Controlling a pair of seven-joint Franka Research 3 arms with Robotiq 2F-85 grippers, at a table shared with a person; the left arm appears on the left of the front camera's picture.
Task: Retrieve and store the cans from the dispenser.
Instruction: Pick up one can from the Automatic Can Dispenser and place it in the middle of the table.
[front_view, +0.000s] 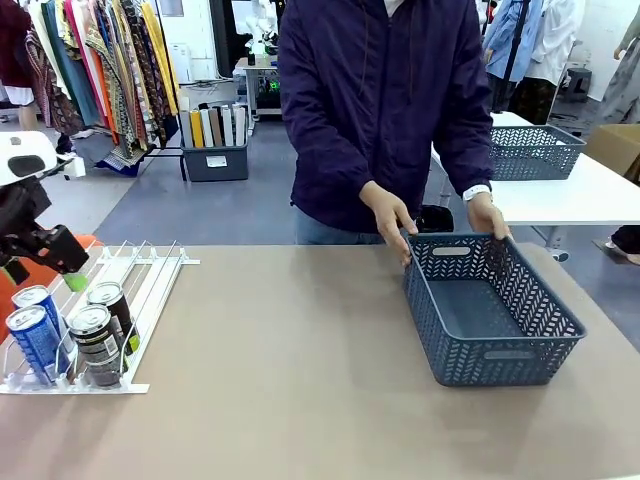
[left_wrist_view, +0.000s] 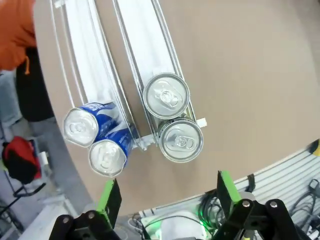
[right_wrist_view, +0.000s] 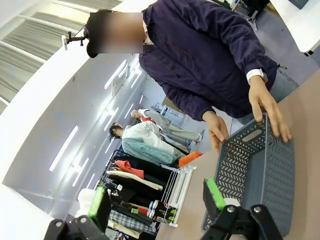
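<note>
Your left gripper (left_wrist_view: 166, 195) hangs over the low end of the dispenser (front_view: 152, 285) at the table's (front_view: 300, 380) left edge. Its jaws are wide apart with nothing between them. Four cans (front_view: 97, 340) wait there: a blue pair in the left lane and a dark pair in the lane beside it, each pair one behind the other and close together.

I'd take the front dark can (left_wrist_view: 180, 141) first. Centre the jaws over its silver top and come straight down. Grip high on the body so the pads clear the rails and the neighbouring cans. Then lift straight up before moving away, or you may drag the can behind it or tip the blue ones.

All the cans stand upright, long axis vertical, tops up towards the wrist camera. The lanes run from the person's side towards you, sloping down to your edge.

Well to the right, the basket (front_view: 490, 310) sits on the table with its opening up. The person's hands (front_view: 390, 215) rest on its far rim, so approach from the near side. Your right gripper (right_wrist_view: 156, 200) is held up off the table, jaws apart and empty.
</note>
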